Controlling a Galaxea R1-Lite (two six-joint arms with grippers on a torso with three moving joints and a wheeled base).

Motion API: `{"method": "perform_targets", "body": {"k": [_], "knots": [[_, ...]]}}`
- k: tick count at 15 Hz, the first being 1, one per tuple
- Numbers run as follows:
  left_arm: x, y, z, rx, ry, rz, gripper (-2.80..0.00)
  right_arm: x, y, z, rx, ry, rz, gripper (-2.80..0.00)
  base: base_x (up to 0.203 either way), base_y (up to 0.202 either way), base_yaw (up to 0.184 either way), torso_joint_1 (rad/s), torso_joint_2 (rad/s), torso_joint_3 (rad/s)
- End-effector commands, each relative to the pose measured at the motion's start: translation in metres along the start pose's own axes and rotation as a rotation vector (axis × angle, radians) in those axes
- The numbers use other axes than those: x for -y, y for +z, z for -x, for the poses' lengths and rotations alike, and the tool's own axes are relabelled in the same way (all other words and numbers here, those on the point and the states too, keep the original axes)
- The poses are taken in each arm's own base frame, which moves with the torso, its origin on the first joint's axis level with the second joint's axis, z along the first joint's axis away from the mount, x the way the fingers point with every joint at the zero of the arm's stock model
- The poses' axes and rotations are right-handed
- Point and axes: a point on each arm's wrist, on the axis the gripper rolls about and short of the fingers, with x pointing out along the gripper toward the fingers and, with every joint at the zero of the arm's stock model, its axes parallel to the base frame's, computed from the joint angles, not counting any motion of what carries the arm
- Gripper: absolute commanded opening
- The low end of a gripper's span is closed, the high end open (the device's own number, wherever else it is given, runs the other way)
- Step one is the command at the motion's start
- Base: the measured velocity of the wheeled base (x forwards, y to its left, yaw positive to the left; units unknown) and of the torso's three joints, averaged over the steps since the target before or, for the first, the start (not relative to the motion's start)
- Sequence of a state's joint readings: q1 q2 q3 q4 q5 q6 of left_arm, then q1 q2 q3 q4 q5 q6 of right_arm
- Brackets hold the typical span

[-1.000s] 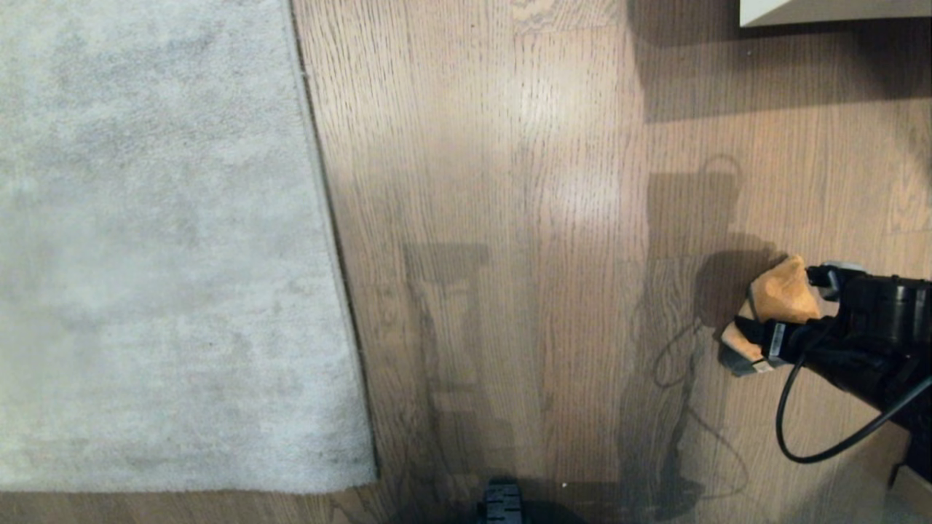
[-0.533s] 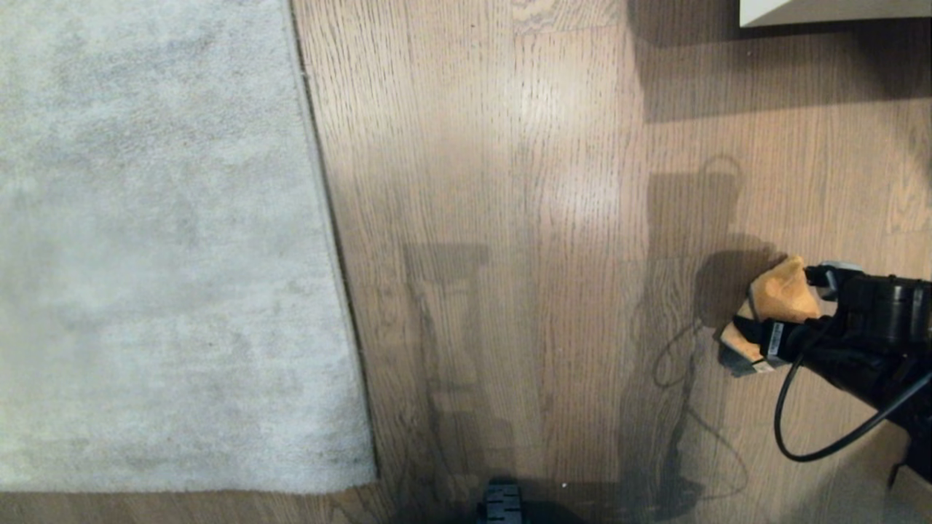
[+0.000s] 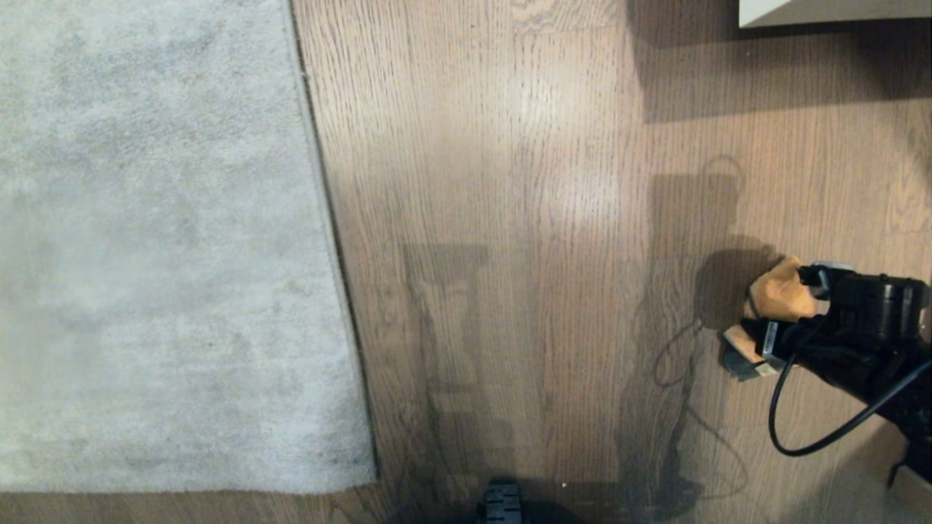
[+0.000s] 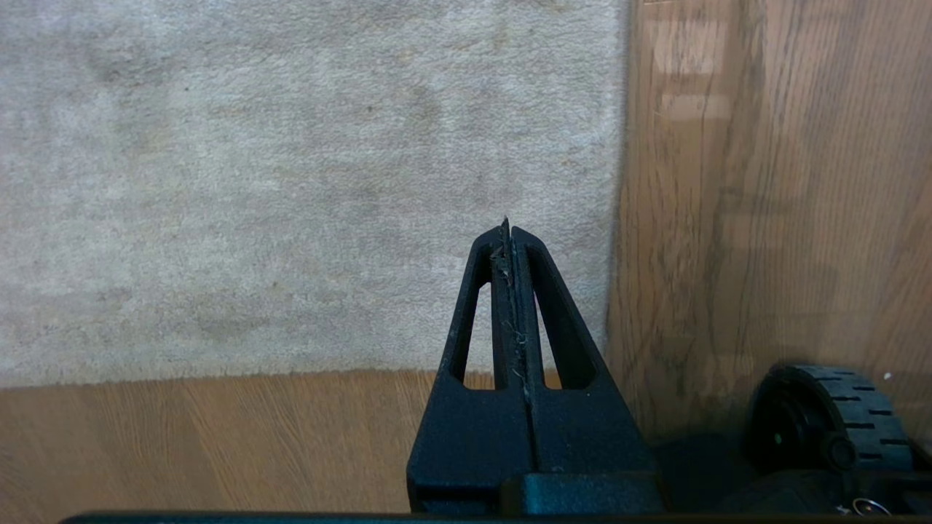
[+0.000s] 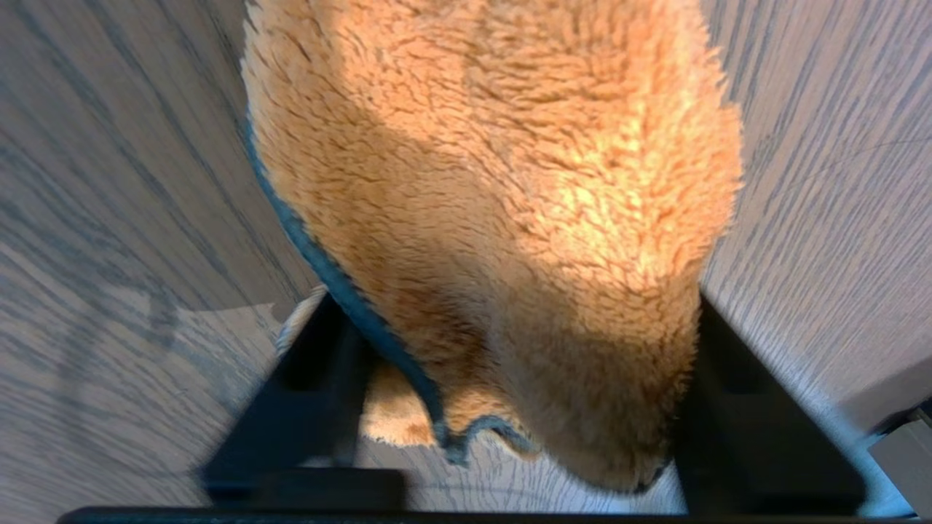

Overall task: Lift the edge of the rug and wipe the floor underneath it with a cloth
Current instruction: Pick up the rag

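The orange-tan cloth (image 3: 779, 295) lies bunched on the wooden floor (image 3: 510, 218) at the right. My right gripper (image 3: 783, 309) reaches in from the right, with one finger on each side of the cloth, pressing it narrower. In the right wrist view the fleecy cloth (image 5: 510, 182) with its blue-grey hem fills the space between the black fingers (image 5: 728, 378). The pale grey rug (image 3: 160, 255) lies flat on the left, its edge (image 3: 331, 218) running along the floor. My left gripper (image 4: 510, 233) is shut and empty, hanging parked above the rug's near corner by the edge (image 4: 615, 218).
A white furniture piece (image 3: 830, 11) sits at the far right and casts a shadow on the floor. A black cable (image 3: 801, 437) loops below the right arm. The base's wheel (image 4: 830, 429) stands on the floor near the rug's corner.
The right gripper's fingers have drawn together on the cloth, which now looks narrower and more bunched. The left arm and the rug have not moved.
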State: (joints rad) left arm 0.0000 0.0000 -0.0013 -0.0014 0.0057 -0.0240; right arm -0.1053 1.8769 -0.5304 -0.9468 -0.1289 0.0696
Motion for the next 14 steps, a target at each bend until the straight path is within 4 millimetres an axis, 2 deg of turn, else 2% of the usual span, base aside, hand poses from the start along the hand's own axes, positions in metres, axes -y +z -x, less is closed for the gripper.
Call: {"method": "perform_targets", "body": {"k": [1,14], "knots": [[0.000,0.000,0.000,-0.001,0.000,0.000,-2.80,0.000,0.000,-0.002,0.004,-0.002,-0.002,-2.80,0.000,0.000,0.000,0.000,0.00,0.000],[0.000,0.000,0.000,0.000,0.000,0.001,-2.80,0.001,0.013,0.016,0.056,0.003,-0.005,-2.80,0.000,0.000,0.000,0.000,0.00,0.000]]}}
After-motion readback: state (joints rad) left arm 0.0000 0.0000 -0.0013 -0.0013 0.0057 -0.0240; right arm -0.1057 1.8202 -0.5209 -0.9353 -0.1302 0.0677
